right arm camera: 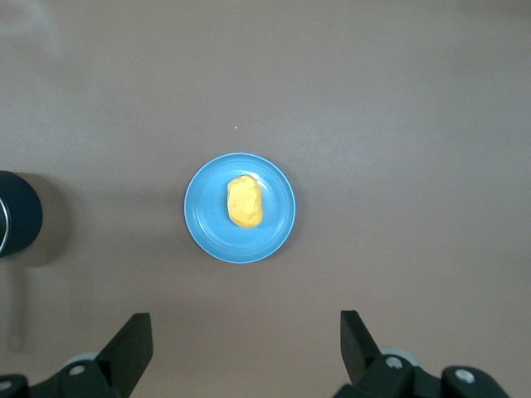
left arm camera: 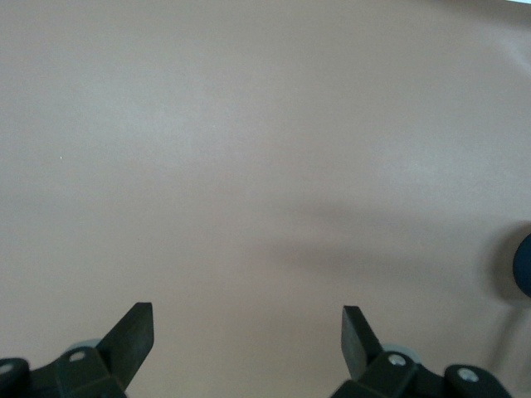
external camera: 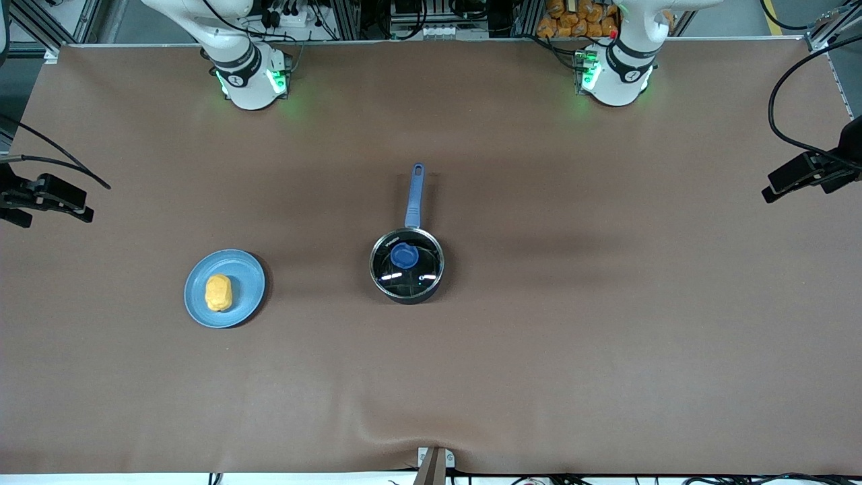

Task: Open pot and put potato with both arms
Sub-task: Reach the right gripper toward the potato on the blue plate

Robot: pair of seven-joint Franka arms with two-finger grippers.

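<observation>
The black pot [external camera: 407, 266] stands mid-table with its glass lid on, blue knob [external camera: 404, 255] up and blue handle [external camera: 414, 195] pointing toward the robots' bases. The yellow-orange potato [external camera: 218, 292] lies on a light-blue plate [external camera: 246, 276] toward the right arm's end. Both grippers show in the front view. My right gripper [right arm camera: 245, 319] is open and empty, high over the table beside the plate [right arm camera: 274, 224] and potato [right arm camera: 245, 201]; the pot [right arm camera: 17, 214] shows at that view's edge. My left gripper [left arm camera: 247, 309] is open and empty over bare table; the pot's edge [left arm camera: 524, 264] just shows.
Brown cloth covers the table. Black grippers hang at the right arm's end [external camera: 47, 195] and the left arm's end [external camera: 808, 172]. A clamp [external camera: 434, 461] sits at the table edge nearest the front camera.
</observation>
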